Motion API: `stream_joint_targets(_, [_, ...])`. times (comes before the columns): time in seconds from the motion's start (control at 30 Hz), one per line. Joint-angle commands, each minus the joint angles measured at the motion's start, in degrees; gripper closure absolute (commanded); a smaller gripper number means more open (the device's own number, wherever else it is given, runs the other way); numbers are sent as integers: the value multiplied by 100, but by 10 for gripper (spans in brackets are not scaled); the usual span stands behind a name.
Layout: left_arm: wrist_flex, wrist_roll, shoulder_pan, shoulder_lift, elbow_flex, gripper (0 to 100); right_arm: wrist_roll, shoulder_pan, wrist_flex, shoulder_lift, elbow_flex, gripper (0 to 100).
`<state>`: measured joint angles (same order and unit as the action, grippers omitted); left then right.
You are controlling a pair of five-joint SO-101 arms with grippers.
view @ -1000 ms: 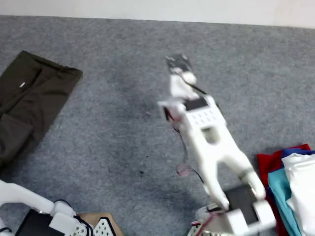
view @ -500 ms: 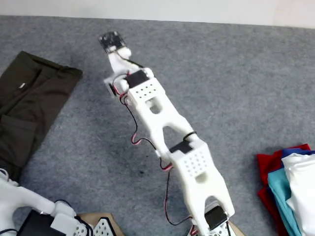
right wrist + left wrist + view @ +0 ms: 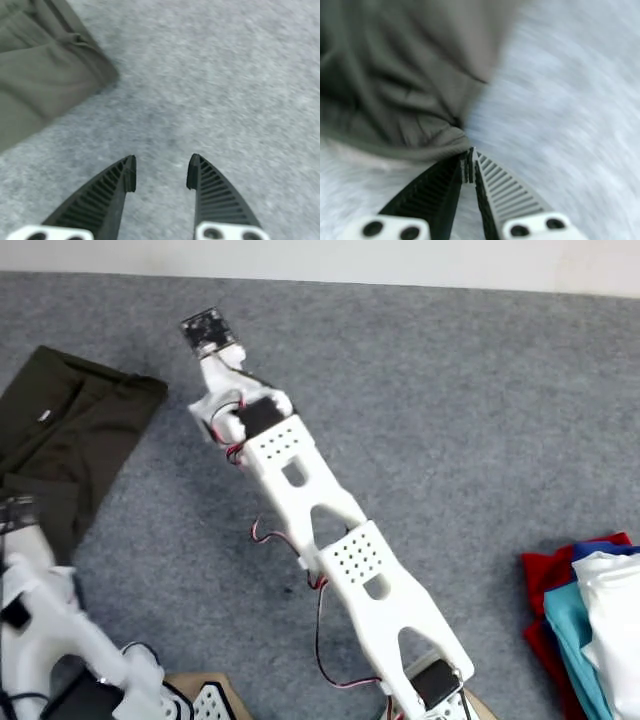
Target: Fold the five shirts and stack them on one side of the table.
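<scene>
Near left, the left gripper (image 3: 471, 156) is clenched, its tips pressed together right at the hem of the dark olive shirt (image 3: 70, 430). Whether any cloth is caught between them cannot be told. Near right, a stack of four shirts lies at the table's edge: red (image 3: 545, 575) at the bottom, blue (image 3: 600, 552) and teal (image 3: 570, 625) over it, white (image 3: 615, 600) on top. Farther back, the right arm (image 3: 330, 530) stretches across the grey table (image 3: 450, 420) towards the far left. The right gripper (image 3: 160, 172) is released, its jaws apart above bare surface near the olive shirt's far right corner and touching nothing.

The job looks to be in its late stage. The olive shirt lies long and rumpled on the left and is at most partly folded. The four shirts on the right appear to be already folded and stacked.

The high view takes in both arms, the stack and the whole length of the olive shirt, and the right claw is in plain sight. The left wrist view shows the shut tips meeting the hem and the creases in the cloth. The right wrist view shows the spread jaws and the clear gap between them and the shirt's corner.
</scene>
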<state>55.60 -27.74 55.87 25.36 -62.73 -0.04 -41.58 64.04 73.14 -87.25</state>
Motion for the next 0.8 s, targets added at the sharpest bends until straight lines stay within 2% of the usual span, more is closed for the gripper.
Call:
stream_joint_targets(0.0, [721, -1125, -813, 40, 13, 993, -70, -163, 31, 75, -611, 821])
stream_joint_targets(0.17, [1090, -2629, -1358, 40, -13, 993, -70, -207, 22, 356, -769, 821])
stream_joint_targets(0.3, [1873, -4466, -1684, 40, -119, 993, -70, -242, 4, 400, -778, 821])
stream_joint_targets(0.37, [2163, -5143, -1684, 40, -119, 993, -70, -356, -13, 400, -778, 821])
stream_joint_targets(0.53, [2233, -5442, -1446, 40, -101, 993, -70, -787, -22, 444, -787, 821])
stream_joint_targets(0.77, [1679, -5424, -804, 40, -31, 993, -70, -1200, -224, 752, -760, 821])
